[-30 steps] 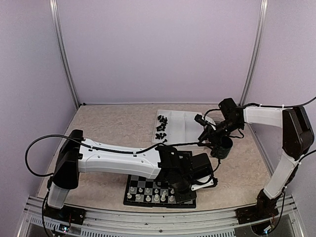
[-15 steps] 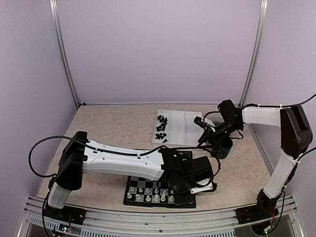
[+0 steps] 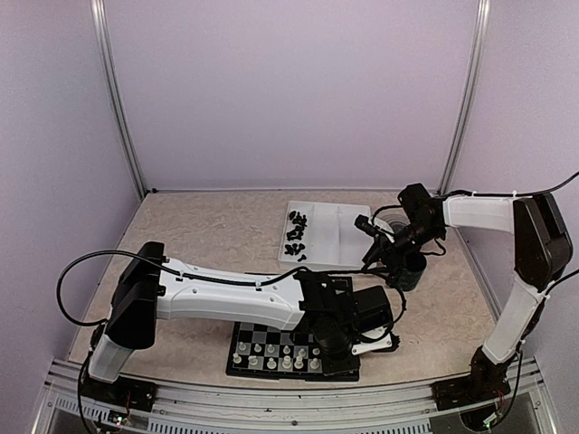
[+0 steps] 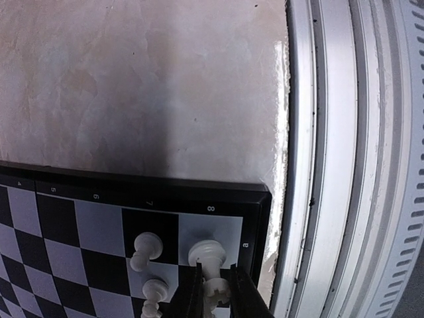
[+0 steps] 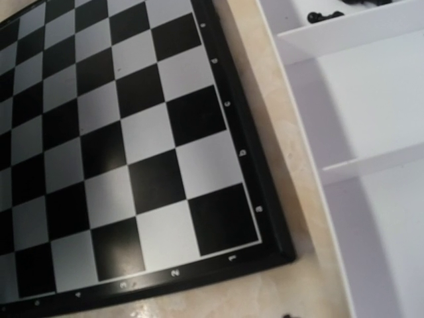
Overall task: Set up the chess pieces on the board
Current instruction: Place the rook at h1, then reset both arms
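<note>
Top view: board at near edge, white pieces ranked on it, black pieces heaped in the tray. Left gripper low over the board's right end; right gripper beside the tray, jaw state unreadable. Left wrist: fingers closely flank a white piece on the corner square; whether they pinch it is unclear. Right wrist: bare board corner, tray alongside, no fingers visible.

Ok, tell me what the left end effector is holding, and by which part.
A white chess piece on the board's corner square, its head between both fingers.
</note>
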Available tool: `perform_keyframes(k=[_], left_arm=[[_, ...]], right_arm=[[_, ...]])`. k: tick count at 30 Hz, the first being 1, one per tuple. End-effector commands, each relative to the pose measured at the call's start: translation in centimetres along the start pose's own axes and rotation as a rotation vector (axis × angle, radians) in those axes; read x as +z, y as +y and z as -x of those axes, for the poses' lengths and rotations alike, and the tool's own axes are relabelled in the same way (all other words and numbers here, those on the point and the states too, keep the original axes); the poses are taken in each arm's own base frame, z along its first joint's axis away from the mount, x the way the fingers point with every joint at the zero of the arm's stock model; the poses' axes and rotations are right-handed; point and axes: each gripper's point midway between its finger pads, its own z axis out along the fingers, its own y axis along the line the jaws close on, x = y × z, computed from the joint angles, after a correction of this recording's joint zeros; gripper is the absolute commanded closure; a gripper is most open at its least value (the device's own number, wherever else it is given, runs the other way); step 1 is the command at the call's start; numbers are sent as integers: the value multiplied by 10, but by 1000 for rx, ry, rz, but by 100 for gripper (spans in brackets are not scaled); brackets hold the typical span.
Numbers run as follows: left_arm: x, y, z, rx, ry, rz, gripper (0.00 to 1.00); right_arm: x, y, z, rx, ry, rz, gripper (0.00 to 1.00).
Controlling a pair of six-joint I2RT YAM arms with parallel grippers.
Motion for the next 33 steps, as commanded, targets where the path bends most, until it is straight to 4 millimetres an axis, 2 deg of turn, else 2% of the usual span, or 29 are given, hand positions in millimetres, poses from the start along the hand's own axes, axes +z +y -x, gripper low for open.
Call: perform_keyframes(k=[1,12,14,16,18,19,20,21,23,24,26,28,29,31,33], left_arm=[[3,2,2,3,2,-14,84],[0,9,3,7,-5,30,73],[-11,22,7,9,-20,108,69],[-34,37,16,10,-63,190,64],[-59,55,22,-5,-106,264,61],[-70,66,23,-20,-123,301,60],[-87,76,24,-36,-150,338,60],[-96,85,23,-54,-165,371,60],[-124,106,15,-103,-207,432,56],[-128,118,7,-129,-213,463,53],[-143,156,-16,-211,-235,564,46],[-174,194,-39,-332,-282,659,40],[-186,212,-49,-399,-302,688,39],[-218,245,-68,-554,-377,765,34],[-242,267,-84,-695,-467,799,29]], right_arm=[[2,6,3,-8,-5,30,55],[0,9,7,-13,-11,35,53],[-7,8,16,-26,-18,17,50],[-21,3,30,-46,-32,-31,47],[-41,-3,47,-77,-54,-97,45],[-52,-8,56,-85,-61,-144,27],[-65,-16,64,-82,-74,-206,4],[-79,-25,71,-79,-91,-285,1],[-113,-45,85,-76,-138,-459,1],[-136,-54,90,-60,-170,-564,1],[-179,-71,93,24,-251,-756,1],[-223,-78,98,94,-394,-920,1],[-239,-78,93,135,-430,-997,1],[-259,-78,84,179,-501,-1122,1],[-265,-74,78,209,-517,-1154,1]])
